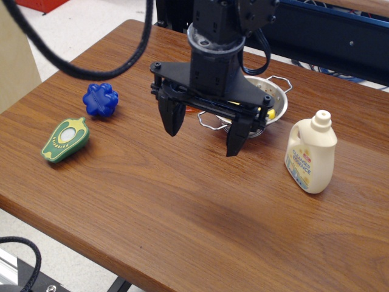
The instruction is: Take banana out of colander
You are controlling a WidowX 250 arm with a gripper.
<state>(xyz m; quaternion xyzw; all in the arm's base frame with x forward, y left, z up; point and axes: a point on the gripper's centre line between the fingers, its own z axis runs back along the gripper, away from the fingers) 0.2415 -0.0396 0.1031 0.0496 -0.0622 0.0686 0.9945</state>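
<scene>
The colander (275, 97) is a shiny perforated steel bowl with wire loop handles, standing at the back right of the table, mostly hidden behind my gripper. Only a small yellow tip of the banana (272, 113) shows inside it at the right; the rest is hidden. My gripper (204, 134) hangs in front of the colander, a little above the table. Its two black fingers (171, 118) are spread wide apart with nothing between them.
A cream detergent bottle (312, 154) stands right of the colander. A green-and-yellow avocado toy (65, 140) and a blue knobbly toy (101, 99) lie at the left. The wooden table (182, 207) has its front edge near the bottom. A black cable (91, 67) hangs at the upper left.
</scene>
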